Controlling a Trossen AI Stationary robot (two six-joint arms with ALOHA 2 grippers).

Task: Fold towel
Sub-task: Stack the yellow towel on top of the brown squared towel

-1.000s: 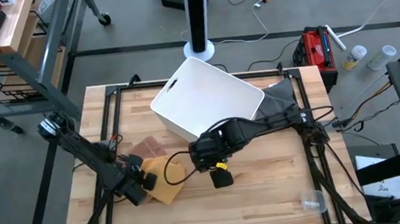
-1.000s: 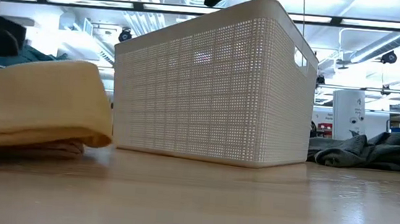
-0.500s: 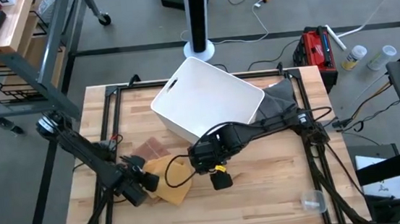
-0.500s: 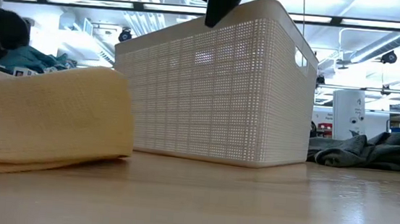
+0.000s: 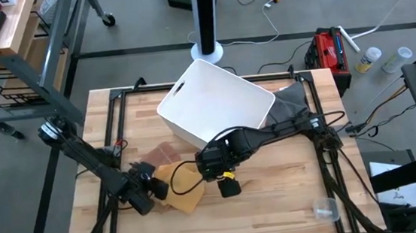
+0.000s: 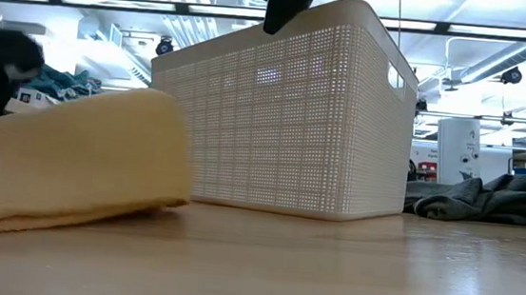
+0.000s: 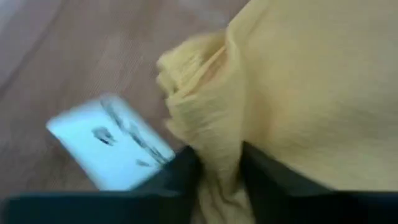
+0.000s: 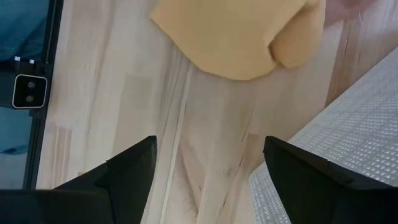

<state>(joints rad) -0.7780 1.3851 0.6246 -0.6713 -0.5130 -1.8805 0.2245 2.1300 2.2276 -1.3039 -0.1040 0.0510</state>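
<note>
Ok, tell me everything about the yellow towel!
The towel is soft, woven yellow cloth, folded into a thick bundle with a rounded edge. It lies on the wooden table, near the front left, beside the white basket and apart from it. The left gripper is shut on one bunched edge. The right gripper hangs open above the table, not touching the towel.

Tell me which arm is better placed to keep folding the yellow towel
Left. The left gripper is already pinching the yellow towel at its edge, while the right gripper hangs open above the table, beside the towel and holding nothing.
</note>
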